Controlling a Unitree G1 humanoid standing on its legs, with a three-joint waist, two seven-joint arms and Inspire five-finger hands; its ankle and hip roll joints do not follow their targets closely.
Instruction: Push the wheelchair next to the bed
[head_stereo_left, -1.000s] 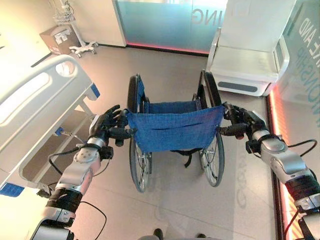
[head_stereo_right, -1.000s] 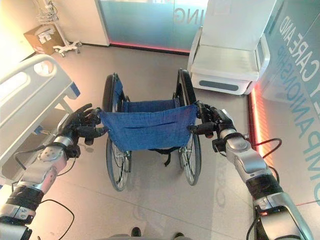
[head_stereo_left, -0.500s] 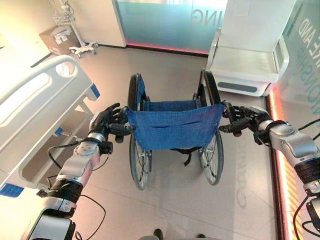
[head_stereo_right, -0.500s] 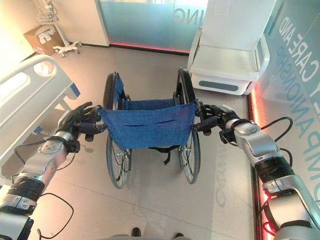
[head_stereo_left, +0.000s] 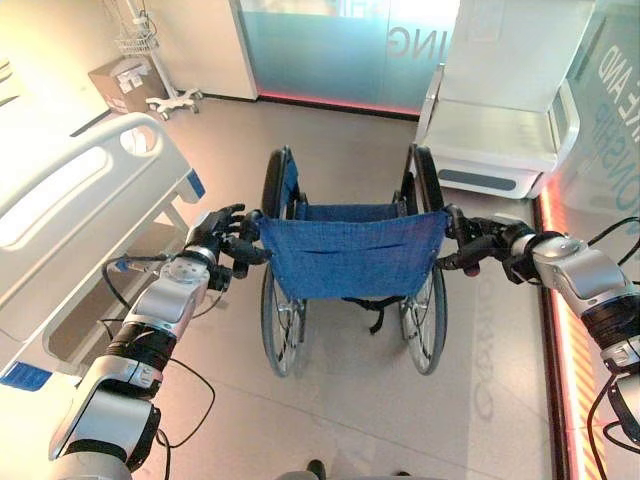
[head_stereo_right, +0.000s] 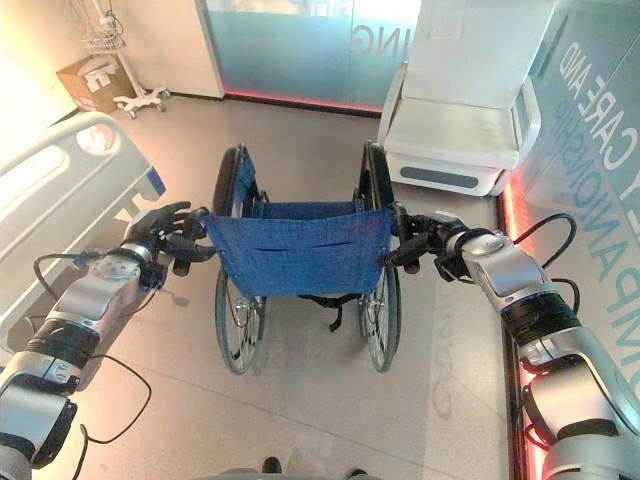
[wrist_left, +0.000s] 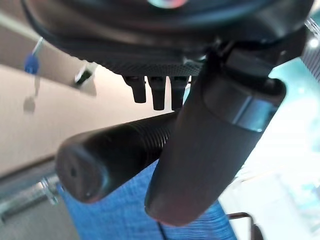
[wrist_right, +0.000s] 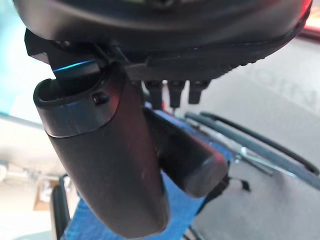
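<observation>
While we look down from the head, the wheelchair (head_stereo_left: 345, 262) stands on the floor (head_stereo_left: 340, 420) in front of us, its blue cloth back turned to us and its two big wheels on either side; the bed (head_stereo_left: 70, 215) with its white rail lies at the left, near the wheelchair but apart from it, with a strip of floor between them; our left hand (head_stereo_left: 212, 242) is at the left push handle (wrist_left: 107, 160), and in the left wrist view we see the thumb laid across the dark ribbed handle and the fingers (wrist_left: 152, 90) open on the other side, so the hand is not closed around that handle; our right hand (head_stereo_right: 432, 240) is at the right push handle (wrist_right: 192, 160), and the right wrist view shows the thumb in front of the handle and the fingers (wrist_right: 175, 91) open beyond it, so this hand does not grip its handle either; beyond the wheelchair a white chair (head_stereo_left: 500, 120) stands against a blue-green glass wall (head_stereo_left: 330, 50); in the far left corner we see a cardboard box (head_stereo_left: 122, 82) and beside it a white wheeled stand (head_stereo_left: 165, 95).
</observation>
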